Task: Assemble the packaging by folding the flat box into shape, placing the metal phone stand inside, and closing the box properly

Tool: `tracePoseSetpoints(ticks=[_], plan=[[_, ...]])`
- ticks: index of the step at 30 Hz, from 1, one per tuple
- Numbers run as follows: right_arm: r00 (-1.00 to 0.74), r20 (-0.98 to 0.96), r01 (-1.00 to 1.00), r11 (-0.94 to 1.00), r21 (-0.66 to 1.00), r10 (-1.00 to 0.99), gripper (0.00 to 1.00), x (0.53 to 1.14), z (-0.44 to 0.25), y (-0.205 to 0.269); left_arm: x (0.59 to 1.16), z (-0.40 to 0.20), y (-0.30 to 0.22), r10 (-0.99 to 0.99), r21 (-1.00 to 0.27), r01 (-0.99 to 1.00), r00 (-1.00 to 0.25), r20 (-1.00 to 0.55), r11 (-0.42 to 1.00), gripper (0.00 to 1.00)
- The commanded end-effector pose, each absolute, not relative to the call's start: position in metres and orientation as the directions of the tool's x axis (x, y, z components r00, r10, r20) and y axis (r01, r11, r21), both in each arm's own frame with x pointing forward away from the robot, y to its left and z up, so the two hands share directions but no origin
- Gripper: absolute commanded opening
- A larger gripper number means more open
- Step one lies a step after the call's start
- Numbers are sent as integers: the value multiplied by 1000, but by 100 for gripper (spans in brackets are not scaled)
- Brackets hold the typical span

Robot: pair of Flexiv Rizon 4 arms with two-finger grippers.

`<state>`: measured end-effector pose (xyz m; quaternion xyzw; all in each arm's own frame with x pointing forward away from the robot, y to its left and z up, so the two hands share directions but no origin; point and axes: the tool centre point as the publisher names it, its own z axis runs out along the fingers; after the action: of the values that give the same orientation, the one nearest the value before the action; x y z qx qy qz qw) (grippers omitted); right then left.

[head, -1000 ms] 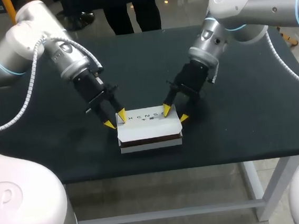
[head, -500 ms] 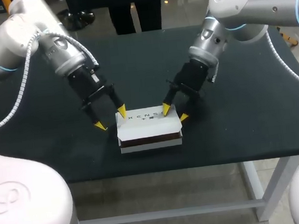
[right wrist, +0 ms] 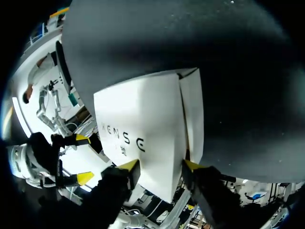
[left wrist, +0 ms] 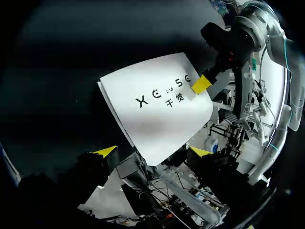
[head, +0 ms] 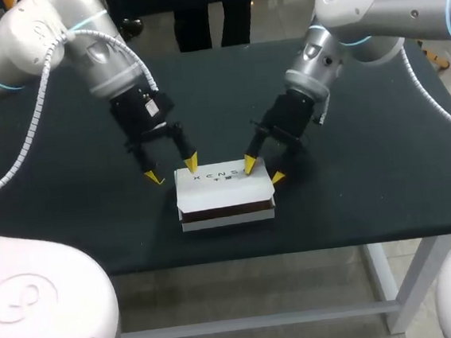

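The white box (head: 224, 190) lies near the table's front edge with its printed lid folded over; a dark gap shows under the lid along the front. No phone stand is visible. My left gripper (head: 173, 170) hangs open just behind the box's left end, touching nothing; in the left wrist view the left gripper (left wrist: 152, 151) has the box (left wrist: 157, 109) ahead of its wide-spread fingers. My right gripper (head: 263, 171) is open astride the box's back right corner, one tip on the lid, the other beside the right end. The right gripper (right wrist: 161, 165) shows the box (right wrist: 143, 129) and its side flap (right wrist: 193, 114).
The black table (head: 369, 163) holds nothing else. Its front edge runs just in front of the box. A person stands beyond the far edge without reaching over.
My left gripper opened wide, let go of the box's left end, and lifted back and slightly right. The right gripper and the box stayed put.
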<state>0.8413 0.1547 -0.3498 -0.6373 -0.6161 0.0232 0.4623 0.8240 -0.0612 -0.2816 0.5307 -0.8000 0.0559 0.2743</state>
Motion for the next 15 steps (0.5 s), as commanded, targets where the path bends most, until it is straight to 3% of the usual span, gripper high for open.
tracePoseSetpoints(ticks=[1,5,8,15], plan=[[238,540,762,189,-619,807,60,843,-350,155,813,-267,-67,-827,-8,-885,-438,354,465,100],[238,540,762,189,-619,807,58,843,-350,155,807,-262,-71,-769,-92,-812,-577,274,576,100],[238,540,762,189,-619,807,58,843,-350,155,800,-258,-73,-630,-15,-649,-743,228,760,100],[238,540,762,189,-619,807,59,843,-350,155,800,-258,-73,-630,-15,-649,-743,228,760,100]])
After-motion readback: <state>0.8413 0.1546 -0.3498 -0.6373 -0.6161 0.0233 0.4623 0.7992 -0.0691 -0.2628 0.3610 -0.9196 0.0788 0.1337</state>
